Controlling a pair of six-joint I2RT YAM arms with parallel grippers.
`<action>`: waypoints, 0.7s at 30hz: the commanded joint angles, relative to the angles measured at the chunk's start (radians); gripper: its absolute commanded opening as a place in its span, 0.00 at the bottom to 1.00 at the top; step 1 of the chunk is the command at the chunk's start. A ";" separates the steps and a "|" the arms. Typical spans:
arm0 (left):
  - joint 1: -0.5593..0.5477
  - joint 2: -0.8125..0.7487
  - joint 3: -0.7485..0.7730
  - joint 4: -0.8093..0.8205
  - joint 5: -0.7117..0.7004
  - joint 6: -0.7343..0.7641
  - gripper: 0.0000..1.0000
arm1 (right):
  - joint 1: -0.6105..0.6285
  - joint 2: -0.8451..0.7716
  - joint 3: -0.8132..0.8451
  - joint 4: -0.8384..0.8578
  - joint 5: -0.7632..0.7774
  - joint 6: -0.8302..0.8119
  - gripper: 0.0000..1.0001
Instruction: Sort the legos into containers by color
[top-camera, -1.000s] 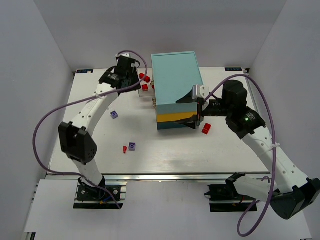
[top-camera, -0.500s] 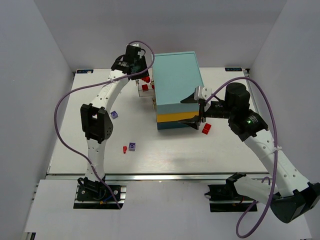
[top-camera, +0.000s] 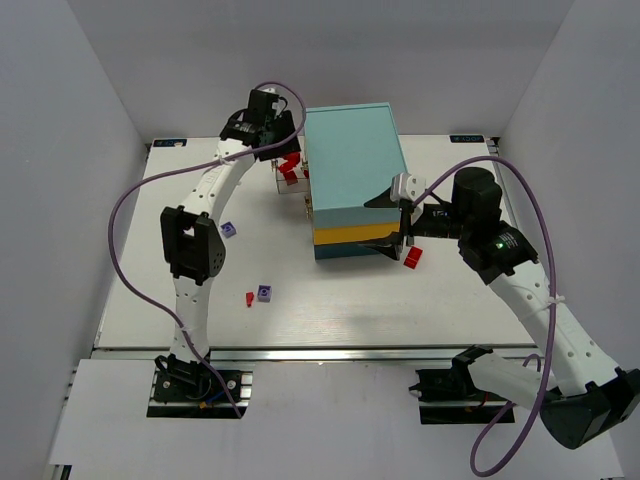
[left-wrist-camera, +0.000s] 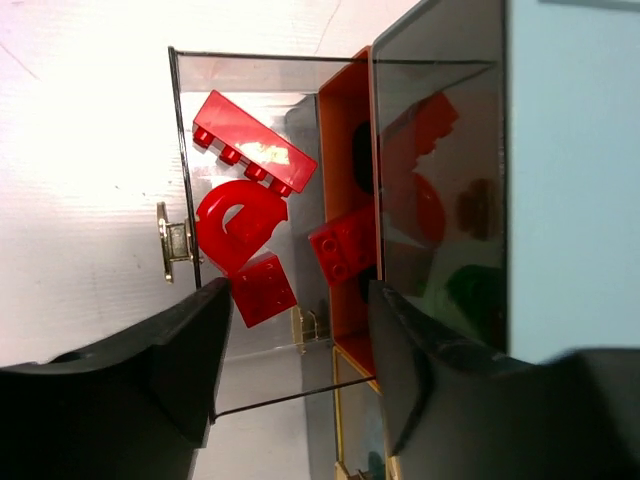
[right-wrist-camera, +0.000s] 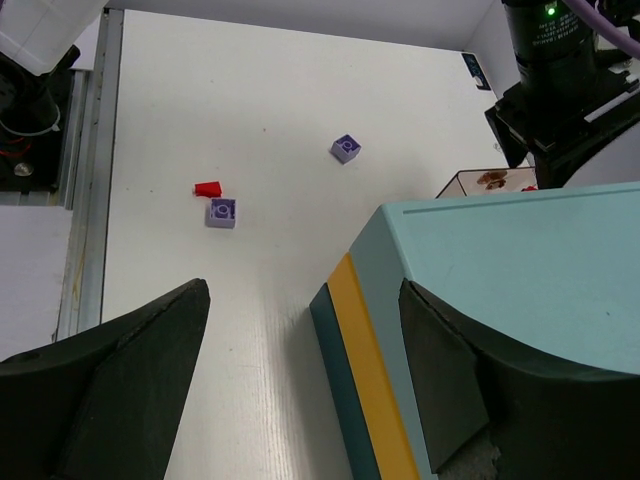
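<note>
Since 1 second ago my left arm has swung in, bringing the left pincer (left-wrist-camera: 298, 300) over the open drawer (left-wrist-camera: 181, 150) beside the cabinet (top-camera: 355, 150), where red bricks (left-wrist-camera: 255, 148) belong. Its fingers stand apart, holding nothing. My right pincer (right-wrist-camera: 305, 288) gapes wide at the cabinet's corner, probably steadying it; contact I cannot tell. 2 purple bricks (top-camera: 264, 292) wait on the table (top-camera: 330, 310).

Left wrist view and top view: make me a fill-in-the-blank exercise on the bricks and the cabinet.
The bricks in the open drawer are all ___.
Left of the cabinet, the two square loose legos are ___.
The cabinet's middle layer is ___.
The left gripper hovers over the drawer, jaws ___.
Missing: red; purple; yellow; open.
</note>
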 joint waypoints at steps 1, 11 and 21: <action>0.012 -0.110 0.053 0.021 0.010 -0.015 0.64 | -0.008 -0.009 -0.001 0.016 0.025 0.020 0.81; 0.030 -0.572 -0.353 0.009 0.002 -0.086 0.02 | -0.024 -0.092 -0.130 0.182 0.315 0.227 0.43; 0.010 -1.091 -1.047 -0.163 0.015 -0.400 0.39 | -0.031 -0.115 -0.178 0.174 0.310 0.216 0.47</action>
